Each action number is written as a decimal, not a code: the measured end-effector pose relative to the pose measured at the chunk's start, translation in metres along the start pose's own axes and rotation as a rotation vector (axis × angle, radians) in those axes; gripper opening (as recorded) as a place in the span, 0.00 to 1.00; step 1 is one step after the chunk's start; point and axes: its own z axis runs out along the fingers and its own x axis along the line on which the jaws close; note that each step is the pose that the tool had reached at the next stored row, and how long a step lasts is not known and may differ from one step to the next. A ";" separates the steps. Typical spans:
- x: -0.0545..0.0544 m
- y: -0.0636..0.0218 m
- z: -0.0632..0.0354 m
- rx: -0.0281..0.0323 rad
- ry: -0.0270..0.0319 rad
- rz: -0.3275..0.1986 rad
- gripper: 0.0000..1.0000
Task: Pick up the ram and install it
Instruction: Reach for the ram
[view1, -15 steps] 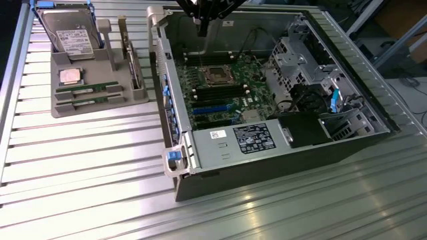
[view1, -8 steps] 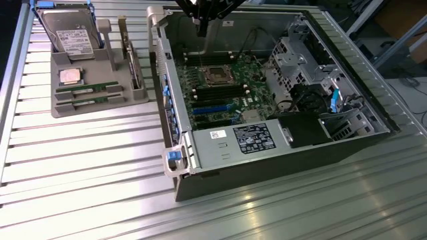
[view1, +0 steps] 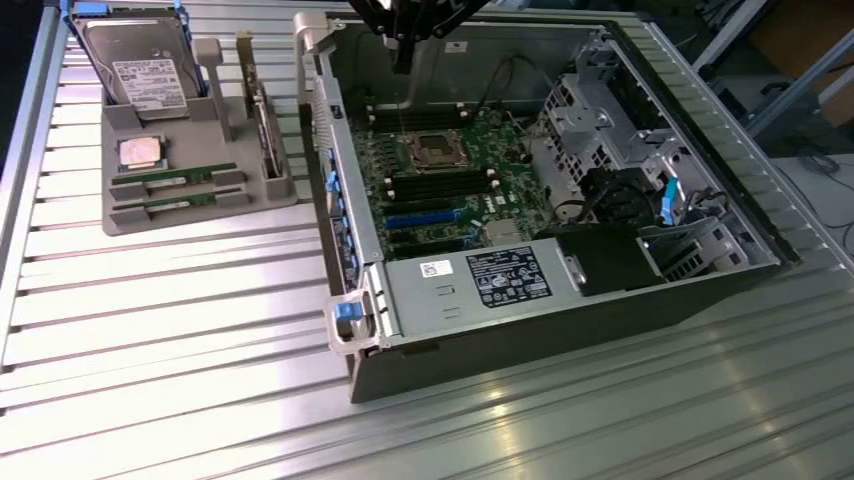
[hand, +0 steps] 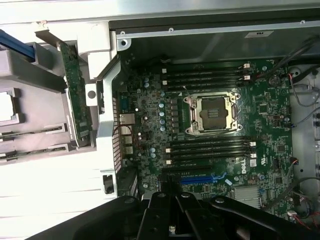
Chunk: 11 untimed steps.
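1. Ribbed silver metal table (view1: 160, 330). It carries everything below.
2. Dark grey tower computer case (view1: 534, 345). It lies on its side with the panel off, on the exterior view's right.
3. Green motherboard (view1: 461, 205) (hand: 150, 110), flat on the case floor. Its rows of long black memory slots (view1: 434, 185) (hand: 210, 147) are all vacant.
4. Silver power-supply box with a white label (view1: 454, 290), at the near end of the case.
5. Grey moulded parts tray (view1: 200, 215). It sits on the table just beside the case, on the exterior view's left.
6. Silver hard drive in a blue-edged carrier (view1: 140, 60), standing at the far end of the tray.
7. Tall green expansion card with a metal bracket (view1: 267, 130) (hand: 75, 100). It stands on edge along the tray side nearest the case.
8. Black gripper (view1: 398, 65) (hand: 170, 187), hanging over the far end of the open case. The claw is drawn narrow and grips nothing.
9. The ram (view1: 176, 178) (hand: 35, 134), a thin green stick on edge in a tray groove, well apart from the claw.
10. Identical twin stick (view1: 174, 201) (hand: 32, 152), in the next groove, parallel to the ram.
11. Square silver CPU chip (view1: 142, 150), in a tray recess between the drive and the ram.
12. Metal-framed processor socket (view1: 434, 150) (hand: 212, 112), on the board between the memory slot rows.
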 end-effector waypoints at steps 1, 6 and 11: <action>0.002 -0.0001 -0.0001 0.0001 0.0001 0.000 0.11; 0.008 -0.0006 -0.0002 0.0001 0.0001 0.000 0.11; 0.011 -0.0008 -0.0003 0.0001 0.0000 0.000 0.11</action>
